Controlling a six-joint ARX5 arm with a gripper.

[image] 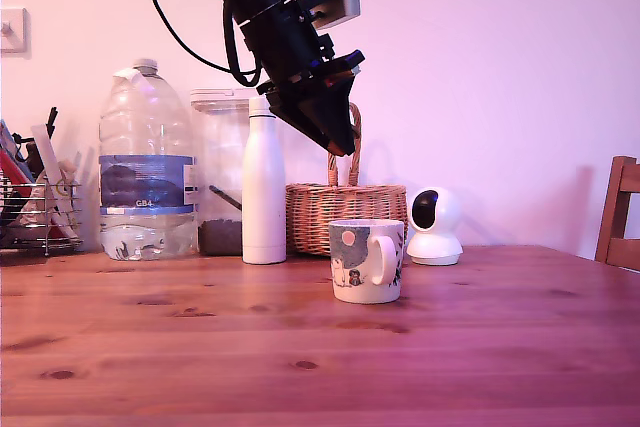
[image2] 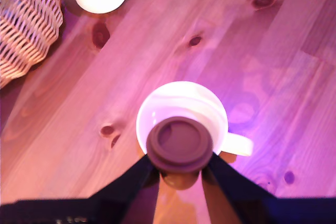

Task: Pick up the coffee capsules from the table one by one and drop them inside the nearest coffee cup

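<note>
Gripper point(image2: 180, 174) clamped on a brown coffee capsule point(image2: 180, 145), fingers on both sides of its body, foil face toward wrist cam. Coffee cup point(image: 367, 260) sits on the table point(image: 300, 347) straight below; in wrist view the capsule overlaps the cup's rim. Ext. view: gripper well above cup, in front of wicker basket point(image: 345, 215); white bottle point(image: 264, 187) at its left, white camera point(image: 434, 226) at right.

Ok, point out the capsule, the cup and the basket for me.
capsule point(image2: 179, 145), wrist view, on its round brown lid, between the gripper fingers.
cup point(image: 365, 259), exterior view, on the printed side wall.
basket point(image: 345, 209), exterior view, on the woven front wall.
</note>
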